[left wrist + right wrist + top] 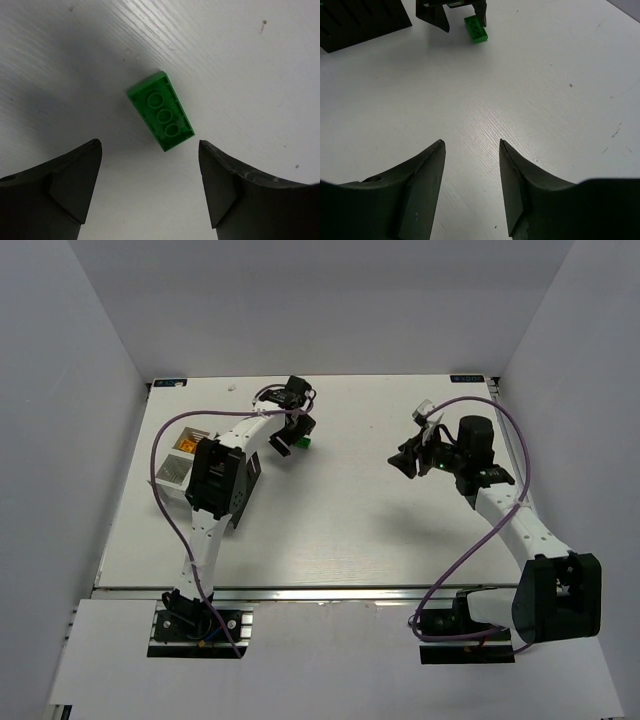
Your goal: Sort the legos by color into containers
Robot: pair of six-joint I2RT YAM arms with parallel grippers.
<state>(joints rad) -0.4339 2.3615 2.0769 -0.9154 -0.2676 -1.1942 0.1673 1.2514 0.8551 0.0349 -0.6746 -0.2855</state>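
One green lego (pixel 160 111) lies flat on the white table, studs down. It sits just beyond the tips of my left gripper (pixel 149 144), which hangs open above it and touches nothing. The top view shows that lego (pixel 303 444) beside the left gripper (pixel 291 440). My right gripper (pixel 470 142) is open and empty over bare table, right of centre (pixel 405 462), and its camera sees the green lego (pixel 476 28) far ahead. The containers stand at the left: a white bin (pixel 186 444) holding yellow-orange legos, a second white bin (pixel 170 472), and a black bin (pixel 247 476) mostly hidden under the left arm.
The black bin's slotted side (pixel 360 20) shows at the top left of the right wrist view, next to the left gripper's fingers (pixel 437 17). The left arm's purple cable (pixel 165 502) loops out past the bins. White walls enclose the table.
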